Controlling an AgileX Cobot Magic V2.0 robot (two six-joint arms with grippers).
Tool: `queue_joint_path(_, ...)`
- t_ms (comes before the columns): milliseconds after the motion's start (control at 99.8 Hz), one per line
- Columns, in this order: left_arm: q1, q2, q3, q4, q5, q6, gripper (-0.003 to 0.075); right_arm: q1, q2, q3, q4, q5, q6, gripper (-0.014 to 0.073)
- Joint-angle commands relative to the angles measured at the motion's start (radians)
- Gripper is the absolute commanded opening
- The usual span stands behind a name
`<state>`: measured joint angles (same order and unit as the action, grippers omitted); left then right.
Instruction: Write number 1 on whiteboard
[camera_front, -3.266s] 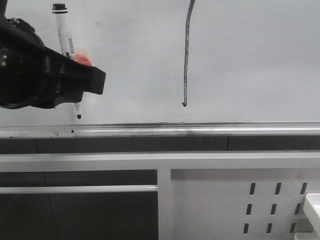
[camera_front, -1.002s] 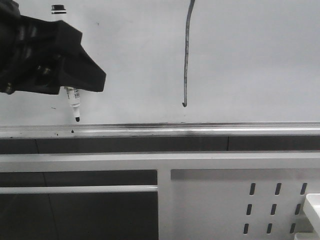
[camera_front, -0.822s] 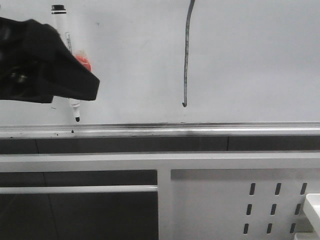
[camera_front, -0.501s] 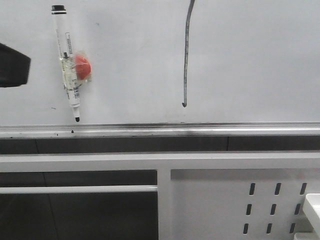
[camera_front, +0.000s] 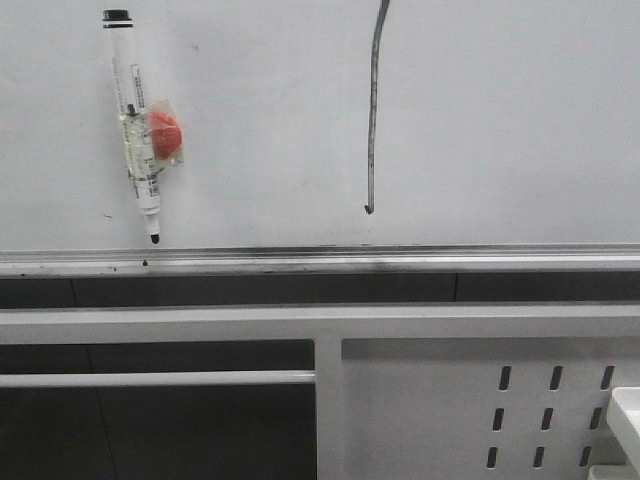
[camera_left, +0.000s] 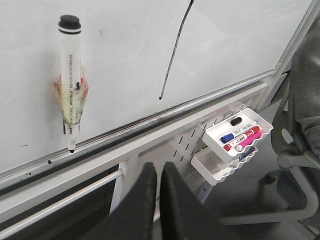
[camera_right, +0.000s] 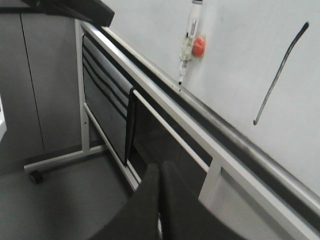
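Note:
The whiteboard (camera_front: 500, 110) fills the upper front view, with its silver tray rail (camera_front: 400, 258) below. The number 1 (camera_front: 373, 110) is a long dark near-vertical stroke with a small hook at its lower end; it also shows in the left wrist view (camera_left: 175, 50) and the right wrist view (camera_right: 280, 75). A white marker (camera_front: 135, 125) with a black cap hangs tip-down on the board at the left, fixed to a red magnet (camera_front: 165, 135). My left gripper (camera_left: 159, 170) is shut and empty, away from the board. My right gripper (camera_right: 161, 170) is shut and empty, below the rail.
A white perforated panel (camera_front: 540, 400) sits under the board at the right. Two white trays (camera_left: 240, 135) with several coloured markers hang on it. A grey office chair (camera_left: 300, 140) stands to the right. White frame bars (camera_front: 160, 378) run under the rail.
My left arm, which covered the marker at the left of the front view, has pulled away to the left and out of that view. The marker stays on the board.

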<state>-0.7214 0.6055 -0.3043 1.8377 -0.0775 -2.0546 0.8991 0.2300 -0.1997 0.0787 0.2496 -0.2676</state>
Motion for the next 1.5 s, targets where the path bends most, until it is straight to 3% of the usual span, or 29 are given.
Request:
queue_joint_path(0, 0.002, -0.002, -0.027, -0.002, -0.001, 0.004, -0.0020, -0.007, 0.006, 0.003, 0.002, -0.078, -0.001, -0.0069)
queue_joint_path(260, 0.002, -0.002, -0.027, -0.003, -0.001, 0.004, -0.0020, -0.007, 0.006, 0.059, 0.002, -0.060, -0.001, -0.0069)
queue_joint_path(441, 0.013, -0.050, -0.029, -0.003, 0.078, -0.010, -0.0020, -0.007, 0.006, 0.059, 0.002, -0.052, -0.001, -0.0069)
queue_joint_path(621, 0.235, -0.287, -0.031, -0.003, 0.024, -0.002, -0.0020, -0.007, 0.006, 0.059, 0.002, -0.050, -0.001, -0.0069)
queue_joint_path(751, 0.364, -0.453, -0.031, -0.003, 0.011, 0.086, -0.0020, -0.007, 0.006, 0.059, 0.002, -0.050, -0.001, -0.0069)
queue_joint_path(1062, 0.471, -0.584, -0.020, -0.023, -0.026, 0.110, -0.0020, -0.007, 0.006, 0.059, 0.002, -0.050, -0.001, -0.0069)
queue_joint_path(1162, 0.471, -0.584, -0.020, -0.211, -0.022, 0.302, -0.0020, -0.007, 0.006, 0.059, 0.002, -0.050, -0.001, -0.0069)
queue_joint_path(1232, 0.471, -0.584, -0.020, -0.437, -0.015, 0.515, -0.0020, -0.007, 0.006, 0.059, 0.002, -0.050, -0.001, -0.0069)
queue_joint_path(1302, 0.471, -0.584, -0.020, -0.853, 0.022, 0.929, -0.0020, -0.007, 0.006, 0.059, 0.002, -0.050, -0.001, -0.0069)
queue_joint_path(1363, 0.473, -0.584, -0.020, -1.319, 0.089, 1.411, -0.0020, -0.007, 0.006, 0.059, 0.002, -0.050, -0.001, -0.0069)
queue_joint_path(1403, 0.473, -0.584, -0.020, -1.511, 0.140, 1.662, -0.0020, -0.007, 0.006, 0.059, 0.002, -0.050, -0.001, -0.0069)
queue_joint_path(1453, 0.473, -0.584, -0.020, -1.705, 0.233, 1.842, -0.0020, -0.007, 0.006, 0.059, 0.002, -0.050, -0.001, -0.0069)
queue_joint_path(1493, 0.473, -0.584, -0.020, -1.748, 0.286, 1.905, -0.0020, -0.007, 0.006, 0.059, 0.002, -0.050, -0.001, -0.0069)
